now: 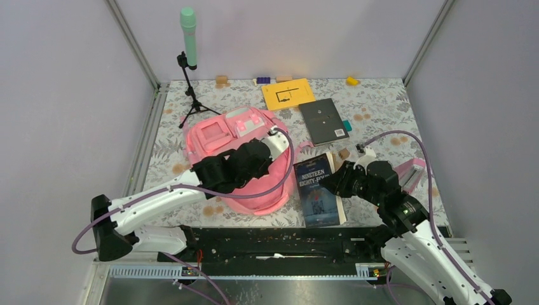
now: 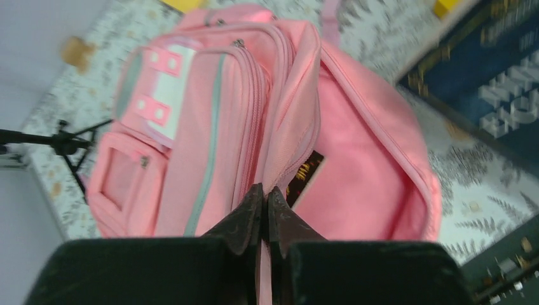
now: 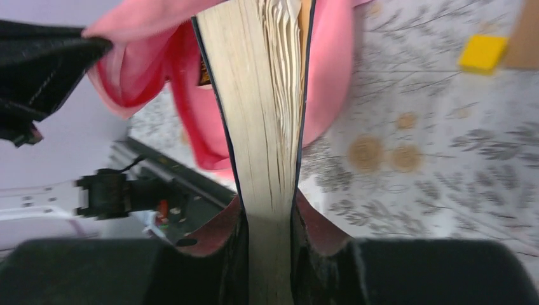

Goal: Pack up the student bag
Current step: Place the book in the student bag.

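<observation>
- Top view: the student bag (image 1: 219,136) lies left of centre on the patterned table (image 1: 381,108), its open mouth turned toward the near edge. My left arm crosses over it, and my left gripper (image 1: 281,135) sits at the bag's right-hand rim.
- Top view: a blue paperback (image 1: 318,190) lies just right of the bag, its long edge close beside the pink rim. My right gripper (image 1: 337,180) is at the book's right edge.
- Top view, margins: a grey book (image 1: 324,121) and a yellow booklet (image 1: 288,93) lie behind the paperback, with bare table between. A tripod stand (image 1: 191,101) is planted by the bag's far left corner. A pink case (image 1: 412,173) lies just beside my right arm.
- Left wrist view: my fingers are pressed together on a fold of the bag's rim, and pink fabric runs down between them. The mouth gapes to the right of the pinch (a dark printed corner shows inside).
- Right wrist view: my jaws are clamped on the paperback across its thickness, page edges facing the camera. Its far end points at the bag's mouth; I cannot tell whether they touch. Bare table lies to the right, as far as a yellow block (image 3: 483,52).
</observation>
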{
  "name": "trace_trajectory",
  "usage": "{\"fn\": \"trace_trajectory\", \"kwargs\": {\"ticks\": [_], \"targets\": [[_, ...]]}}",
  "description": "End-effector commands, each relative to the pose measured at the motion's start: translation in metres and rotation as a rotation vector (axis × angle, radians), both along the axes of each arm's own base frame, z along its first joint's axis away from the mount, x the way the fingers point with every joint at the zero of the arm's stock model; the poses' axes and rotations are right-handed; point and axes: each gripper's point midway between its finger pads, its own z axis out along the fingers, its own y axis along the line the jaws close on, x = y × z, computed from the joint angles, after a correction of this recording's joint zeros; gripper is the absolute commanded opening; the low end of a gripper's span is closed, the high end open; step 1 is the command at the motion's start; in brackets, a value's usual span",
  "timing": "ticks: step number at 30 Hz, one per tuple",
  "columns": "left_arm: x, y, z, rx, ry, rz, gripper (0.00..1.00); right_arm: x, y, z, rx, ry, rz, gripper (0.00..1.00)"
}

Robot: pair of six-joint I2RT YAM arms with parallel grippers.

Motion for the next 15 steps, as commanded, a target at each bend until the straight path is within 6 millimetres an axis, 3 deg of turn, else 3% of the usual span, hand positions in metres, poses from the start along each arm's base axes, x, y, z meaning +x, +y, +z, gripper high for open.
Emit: {"fn": "trace_trajectory", "kwargs": {"ticks": [1, 8, 15], "targets": [[0.029, 0.006, 0.095, -0.171, -0.26, 0.106, 0.0, -0.009, 0.042, 0.048, 0.336, 0.035, 0.1, 0.0], [0.027, 0.018, 0.116, -0.26, -0.345, 0.119, 0.0, -0.007, 0.063, 0.046, 0.419, 0.106, 0.125, 0.0], [0.021, 0.016, 0.108, -0.288, -0.326, 0.089, 0.0, 0.001, 0.106, 0.048, 0.473, 0.138, 0.164, 0.0]]}}
